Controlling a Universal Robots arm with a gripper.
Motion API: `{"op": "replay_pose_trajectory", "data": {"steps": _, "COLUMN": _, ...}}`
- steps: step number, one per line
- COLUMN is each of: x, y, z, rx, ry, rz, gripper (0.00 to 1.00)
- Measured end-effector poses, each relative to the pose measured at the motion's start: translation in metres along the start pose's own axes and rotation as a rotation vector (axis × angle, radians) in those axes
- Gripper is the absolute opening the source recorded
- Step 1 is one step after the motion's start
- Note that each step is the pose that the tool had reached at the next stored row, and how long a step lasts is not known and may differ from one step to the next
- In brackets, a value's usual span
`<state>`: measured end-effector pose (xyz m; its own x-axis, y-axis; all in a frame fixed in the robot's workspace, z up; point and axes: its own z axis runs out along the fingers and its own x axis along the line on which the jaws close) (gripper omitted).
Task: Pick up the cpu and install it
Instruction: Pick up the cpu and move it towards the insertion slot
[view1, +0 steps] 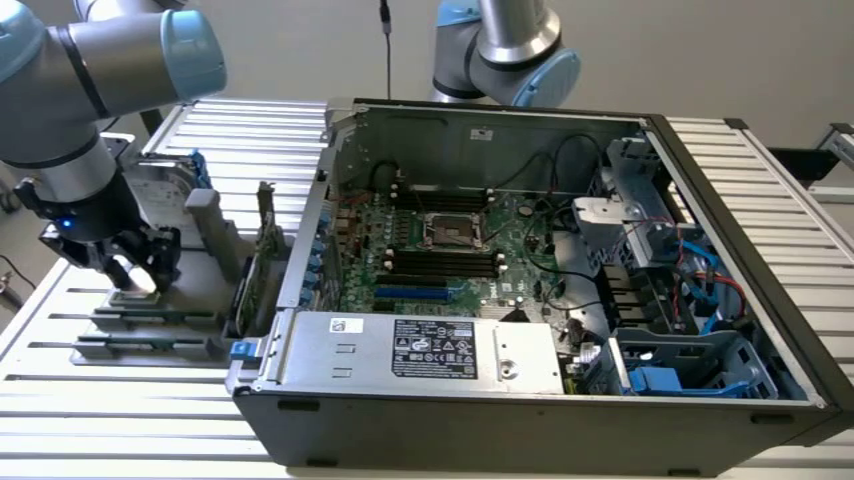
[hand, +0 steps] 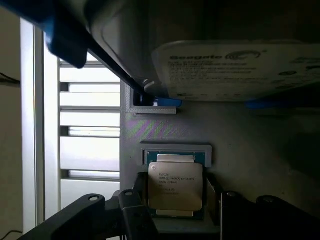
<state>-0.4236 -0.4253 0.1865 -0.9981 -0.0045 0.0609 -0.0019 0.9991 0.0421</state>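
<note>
cpu (hand: 175, 186) is lying flat in the wrist view, its dull silver top with printed lettering facing the camera. It is sitting in a shallow pale-rimmed holder (hand: 176, 150) on a grey fixture (hand: 240, 135). The fingers (hand: 136, 217) are standing on two opposite sides of it and pressing against its edges with no gap showing. They are clenched on the cpu, which is resting in the holder and not yet lifted. Just beyond the holder, a hard drive (hand: 240, 70) with a pale label is standing in a blue frame (hand: 162, 102). The slats of the table (hand: 90, 150) are showing beside the fixture. In the exterior view, the arm (view1: 80, 60) is reaching down at the exterior view's left, at about nine o'clock from the open computer case (view1: 534, 430). Its fingers (view1: 158, 262) are hanging low over the grey fixture (view1: 147, 325), which is sitting on the slatted table (view1: 134, 420) just beside the case. Inside the case the motherboard (view1: 441, 265) is lying flat. Its square socket (view1: 451, 232) is sitting at about twelve o'clock from the silver power supply (view1: 414, 350). The socket is lying at about three o'clock from the fingers and well apart from them. Drive bays with blue cables (view1: 694, 270) are sitting at three o'clock from the board.
</note>
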Motion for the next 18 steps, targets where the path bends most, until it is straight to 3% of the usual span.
{"op": "replay_pose_trajectory", "data": {"steps": 6, "x": 0.001, "y": 0.0006, "z": -0.014, "rx": 0.0, "ry": 0.0, "rz": 0.0, "gripper": 0.55}}
{"op": "replay_pose_trajectory", "data": {"steps": 18, "x": 0.002, "y": 0.0029, "z": -0.0677, "rx": 0.0, "ry": 0.0011, "rz": -0.001, "gripper": 0.55}}
